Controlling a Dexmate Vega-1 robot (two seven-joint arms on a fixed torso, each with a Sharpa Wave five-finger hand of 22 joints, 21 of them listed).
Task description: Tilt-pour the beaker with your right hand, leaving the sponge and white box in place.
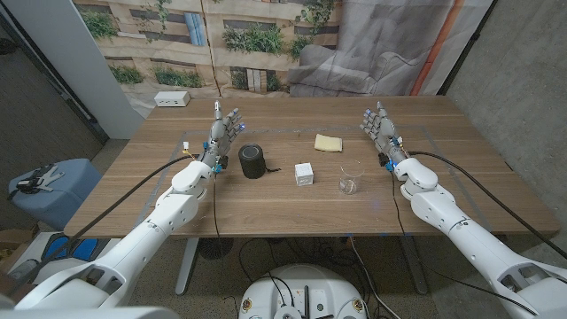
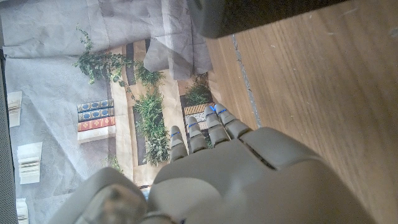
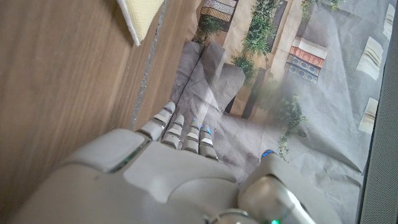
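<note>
A clear glass beaker (image 1: 350, 182) stands upright on the wooden table (image 1: 266, 199), right of centre near the front. A small white box (image 1: 304, 174) sits just left of it. A yellow sponge (image 1: 329, 143) lies farther back; its corner (image 3: 142, 15) appears in the right wrist view. My right hand (image 1: 379, 127) is raised over the table behind and to the right of the beaker, fingers straight and apart, holding nothing. My left hand (image 1: 227, 128) is up on the left side, fingers apart, holding nothing.
A black cylindrical speaker (image 1: 252, 161) stands just right of my left hand, with a thin cable on the table beside it; its edge (image 2: 261, 15) shows in the left wrist view. A white device (image 1: 172, 98) sits at the table's far left corner. Grey cloth (image 1: 354, 66) hangs behind.
</note>
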